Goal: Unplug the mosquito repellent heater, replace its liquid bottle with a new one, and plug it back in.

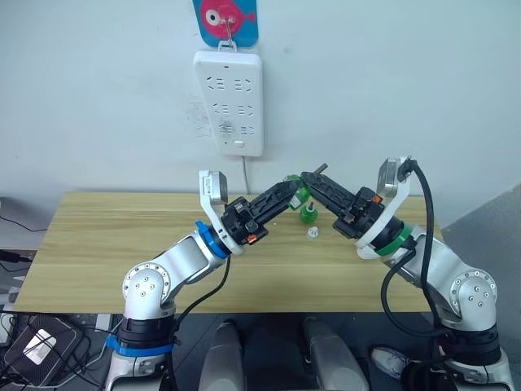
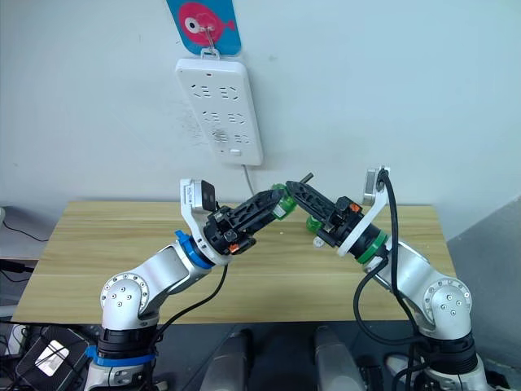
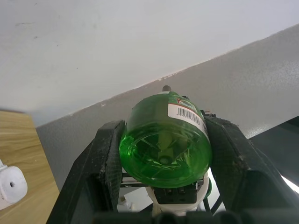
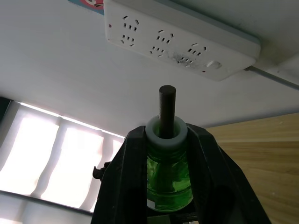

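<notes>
A green liquid bottle (image 1: pixel 298 194) hangs above the middle of the wooden table (image 1: pixel 122 236), held from both sides. My left gripper (image 1: pixel 291 194) is shut on its body; the round green base (image 3: pixel 163 147) sits between the two black fingers. My right gripper (image 1: pixel 313 183) is shut on its neck, where a white collar (image 4: pixel 167 131) and dark wick (image 4: pixel 167 109) rise between the fingers. A second green bottle (image 1: pixel 308 213) stands on the table just behind, with a small white cap (image 1: pixel 313 234) in front. A white rounded unit with a small hole, apparently the heater (image 3: pixel 9 186), lies on the table.
A long white power strip (image 1: pixel 230 102) hangs on the wall above the table's middle, under a blue and pink hook (image 1: pixel 225 18), with nothing plugged into its sockets. Its cord (image 1: pixel 247 175) drops behind the table. A grey wall stands past the table's right edge (image 1: pixel 431 220).
</notes>
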`<action>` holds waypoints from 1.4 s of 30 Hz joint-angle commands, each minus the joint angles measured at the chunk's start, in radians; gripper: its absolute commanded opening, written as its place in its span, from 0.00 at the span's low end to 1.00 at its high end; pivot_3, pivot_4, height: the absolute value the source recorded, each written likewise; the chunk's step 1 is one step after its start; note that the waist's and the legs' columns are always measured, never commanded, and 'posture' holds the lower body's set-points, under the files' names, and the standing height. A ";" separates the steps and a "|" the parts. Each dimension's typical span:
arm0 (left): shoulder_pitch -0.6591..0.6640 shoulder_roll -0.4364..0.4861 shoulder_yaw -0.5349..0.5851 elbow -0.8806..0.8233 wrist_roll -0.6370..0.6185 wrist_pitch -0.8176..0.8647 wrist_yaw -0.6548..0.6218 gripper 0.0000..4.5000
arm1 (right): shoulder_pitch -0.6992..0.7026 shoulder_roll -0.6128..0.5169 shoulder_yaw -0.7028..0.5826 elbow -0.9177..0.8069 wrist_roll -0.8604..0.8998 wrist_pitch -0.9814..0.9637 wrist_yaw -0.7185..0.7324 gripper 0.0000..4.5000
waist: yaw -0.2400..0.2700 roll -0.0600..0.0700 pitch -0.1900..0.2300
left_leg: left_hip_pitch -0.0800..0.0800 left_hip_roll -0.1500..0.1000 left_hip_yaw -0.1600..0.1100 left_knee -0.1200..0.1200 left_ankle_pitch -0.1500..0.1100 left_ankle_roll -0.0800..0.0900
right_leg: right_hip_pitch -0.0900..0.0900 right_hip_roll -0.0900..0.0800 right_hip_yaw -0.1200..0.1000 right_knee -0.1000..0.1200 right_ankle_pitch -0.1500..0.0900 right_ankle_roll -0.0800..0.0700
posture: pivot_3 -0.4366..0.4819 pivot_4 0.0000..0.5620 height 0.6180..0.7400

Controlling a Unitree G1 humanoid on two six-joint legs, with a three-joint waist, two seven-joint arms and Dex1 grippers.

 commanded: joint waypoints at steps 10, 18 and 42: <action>0.000 0.055 -0.032 -0.106 0.257 -0.039 -0.150 0.52 | 0.027 -0.140 -0.067 0.005 -0.019 0.052 0.076 0.64 | 0.001 0.000 0.000 | 0.000 0.000 0.000 0.000 0.000 0.000 | 0.000 0.000 0.000 -0.001 0.000 0.000 | 0.44 0.43 0.96; 0.099 0.290 -0.261 -0.169 1.026 -0.513 -0.573 0.52 | 0.084 -0.555 -0.106 0.106 -0.476 0.182 0.316 1.00 | 0.007 0.002 0.001 | 0.000 0.000 0.004 -0.002 0.000 0.000 | -0.001 0.000 0.003 -0.004 0.000 0.000 | 0.43 0.49 0.96; 0.335 0.332 -0.315 0.167 1.480 -1.449 -0.911 0.52 | -0.088 -0.394 0.076 0.353 -1.151 0.566 0.313 1.00 | 0.021 0.010 0.008 | -0.002 0.002 0.007 -0.003 -0.002 0.004 | -0.001 0.000 0.006 -0.015 0.000 0.003 | 0.48 0.59 0.96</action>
